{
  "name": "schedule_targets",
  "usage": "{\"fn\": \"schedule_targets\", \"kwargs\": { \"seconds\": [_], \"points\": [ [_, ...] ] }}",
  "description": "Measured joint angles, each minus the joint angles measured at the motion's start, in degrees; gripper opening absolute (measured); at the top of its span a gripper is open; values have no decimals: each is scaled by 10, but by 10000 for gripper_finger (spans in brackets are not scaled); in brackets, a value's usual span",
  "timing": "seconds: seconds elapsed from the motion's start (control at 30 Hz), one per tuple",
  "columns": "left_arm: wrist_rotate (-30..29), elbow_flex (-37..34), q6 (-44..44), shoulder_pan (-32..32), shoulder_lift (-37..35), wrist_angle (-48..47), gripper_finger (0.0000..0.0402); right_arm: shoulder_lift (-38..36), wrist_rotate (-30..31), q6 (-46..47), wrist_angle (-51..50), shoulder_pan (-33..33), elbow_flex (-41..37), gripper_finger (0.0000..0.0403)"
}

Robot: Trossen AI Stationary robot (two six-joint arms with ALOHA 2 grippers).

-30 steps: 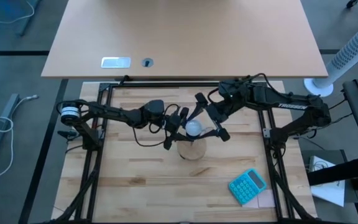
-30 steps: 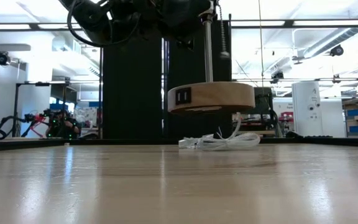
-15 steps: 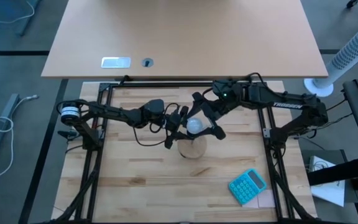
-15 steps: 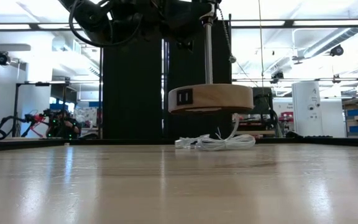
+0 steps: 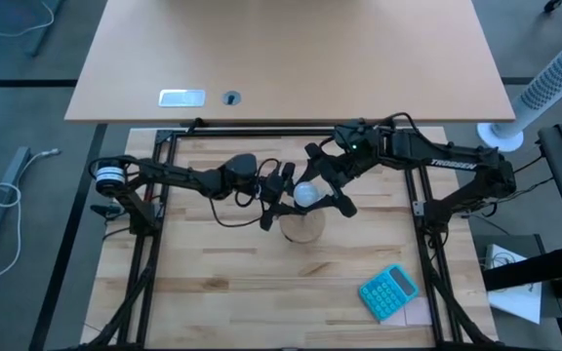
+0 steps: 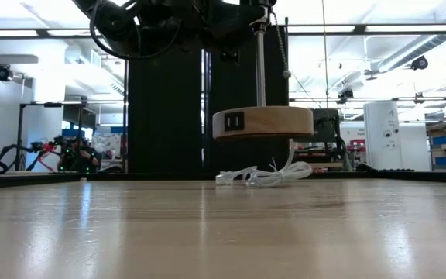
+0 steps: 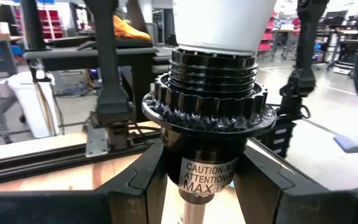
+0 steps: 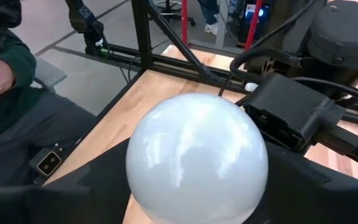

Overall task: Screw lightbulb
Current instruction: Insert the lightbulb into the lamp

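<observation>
A lamp with a round wooden base [image 6: 263, 122] hangs upright above the table on a thin stem [image 6: 259, 70]. Its white cord [image 6: 258, 177] trails on the tabletop. My left gripper [image 5: 275, 199] is shut on the black socket [image 7: 210, 124] at the top of the stem. The white lightbulb [image 5: 305, 194] sits in that socket, its threaded neck [image 7: 213, 68] showing above the ribbed collar. My right gripper [image 5: 322, 183] comes from the table's right, slanting down, and is closed around the bulb's globe [image 8: 197, 158]. My left gripper pinches the socket's lower barrel [image 7: 211, 174], below the ribbed collar, between its two fingers [image 7: 135, 183]. The fingers come in level from the table's left. The lamp stands upright in the hold, with its base clear of the table. My right gripper has the bulb's round globe between its two fingers [image 8: 303, 180], one on each side at the widest part [image 8: 263, 168]. It comes from the table's right, slanting down. The bulb stays upright in the socket.
A blue calculator [image 5: 389, 292] lies near the front right. Black frame rails [image 5: 154, 244] run along the table's sides and far edge. A tan desk [image 5: 291, 58] stands beyond the far edge. A seated person [image 8: 5, 93] shows off the table in the right wrist view.
My right gripper's fingers have drawn in around the bulb and the hand has rolled a little. The lamp base has turned slightly, and the cord on the table has slid a little sideways. My left gripper keeps its hold.
</observation>
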Motion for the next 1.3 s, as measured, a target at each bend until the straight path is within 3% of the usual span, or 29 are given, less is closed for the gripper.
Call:
{"fn": "schedule_targets", "kwargs": {
  "seconds": [0.17, 0.3, 0.57, 0.73, 1.0, 1.13, 1.3],
  "points": [
    [-15, 0, 1, 2, 0, 1, 141, 0, 10, 11, 1, 0, 0, 252],
    [-69, 0, 2, 2, 0, 1, 141, -4, 65, 38, -2, 0, 0, 252],
    [-234, 0, -6, 17, -19, 5, 141, -18, 251, 65, 14, 0, 1, 251],
    [-371, 0, -4, 17, -24, 29, 141, -20, 399, 93, 49, 1, 1, 256],
    [-523, 36, 37, 16, -4, 46, 141, -4, 528, 164, 113, -3, 2, 254],
    [-526, 40, 39, 16, 0, 28, 141, -3, 533, 151, 104, -2, 1, 278],
    [-530, 14, 33, 18, -10, 30, 141, -21, 519, 152, 56, 0, 6, 338]
  ]
}}
